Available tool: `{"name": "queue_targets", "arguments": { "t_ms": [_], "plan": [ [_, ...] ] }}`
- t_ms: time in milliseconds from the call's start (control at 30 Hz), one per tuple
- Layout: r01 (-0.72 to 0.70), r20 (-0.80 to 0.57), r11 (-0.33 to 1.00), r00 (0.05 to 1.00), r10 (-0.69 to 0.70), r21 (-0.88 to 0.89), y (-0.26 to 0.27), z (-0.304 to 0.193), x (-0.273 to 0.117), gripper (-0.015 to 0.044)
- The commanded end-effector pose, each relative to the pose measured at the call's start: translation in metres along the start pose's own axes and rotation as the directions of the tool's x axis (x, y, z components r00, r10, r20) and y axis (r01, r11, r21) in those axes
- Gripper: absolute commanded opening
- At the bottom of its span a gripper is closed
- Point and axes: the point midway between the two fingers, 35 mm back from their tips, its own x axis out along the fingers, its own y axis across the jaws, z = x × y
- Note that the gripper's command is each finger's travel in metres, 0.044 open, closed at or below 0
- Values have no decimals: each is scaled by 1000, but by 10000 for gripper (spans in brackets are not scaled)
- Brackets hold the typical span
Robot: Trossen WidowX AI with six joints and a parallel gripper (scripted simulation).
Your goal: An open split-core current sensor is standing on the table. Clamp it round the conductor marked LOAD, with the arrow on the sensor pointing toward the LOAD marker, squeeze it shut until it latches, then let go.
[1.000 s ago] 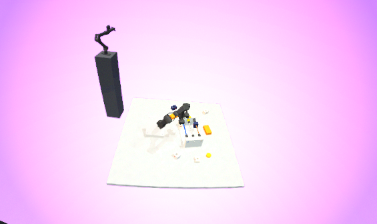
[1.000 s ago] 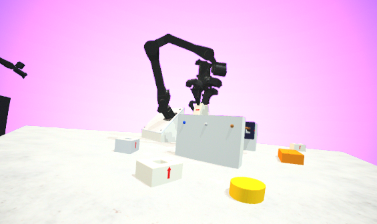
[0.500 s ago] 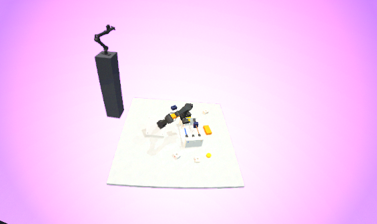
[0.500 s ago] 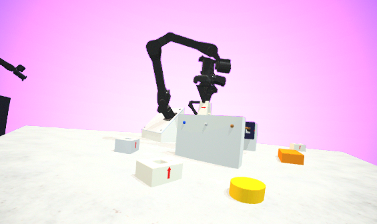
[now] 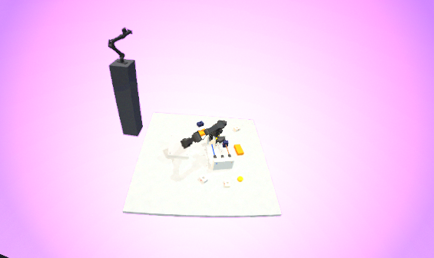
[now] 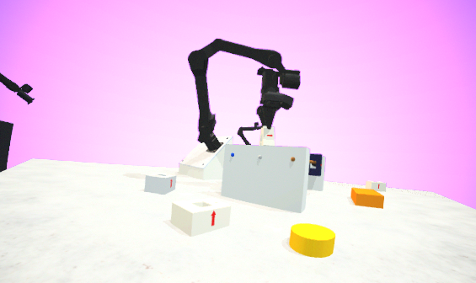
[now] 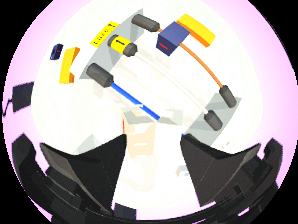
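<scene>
My gripper (image 6: 267, 126) (image 7: 153, 139) is shut on the cream-white current sensor (image 6: 266, 139) (image 7: 140, 137), by its upper part. The sensor hangs upright above the grey panel's top edge in the exterior view, a red arrow lying sideways on its face. In the wrist view its spread jaws cover part of the blue conductor (image 7: 131, 98); its lower end is hidden in the exterior view. The white conductor (image 7: 170, 76), whose end terminal has a yellow arrow band beside the LOAD label (image 7: 104, 34), runs between the blue and orange conductors, clear of the sensor in the wrist view.
A navy block (image 6: 316, 169) (image 7: 171, 40) sits round the orange conductor (image 7: 205, 65). The grey front panel (image 6: 264, 178) (image 5: 223, 165) holds the conductor ends. An orange block (image 5: 239, 150) (image 6: 366, 199), a yellow disc (image 5: 240, 179) (image 6: 312, 242) and several white arrow-marked blocks stand around it.
</scene>
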Motion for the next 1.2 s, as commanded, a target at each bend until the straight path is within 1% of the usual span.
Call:
{"name": "queue_targets", "arguments": {
  "t_ms": [0,367,767,1000,1167],
  "plan": [
    [6,3,996,1000,-6,-92,-8,4,-1,0],
    [8,2,918,1000,-8,-396,-33,16,2,0],
    [8,-2,732,1000,-12,-681,-62,27,7,0],
    [4,-6,587,1000,-16,-810,-79,32,11,0],
    [4,-6,575,1000,-16,-818,-80,32,14,0]
  ]
}}
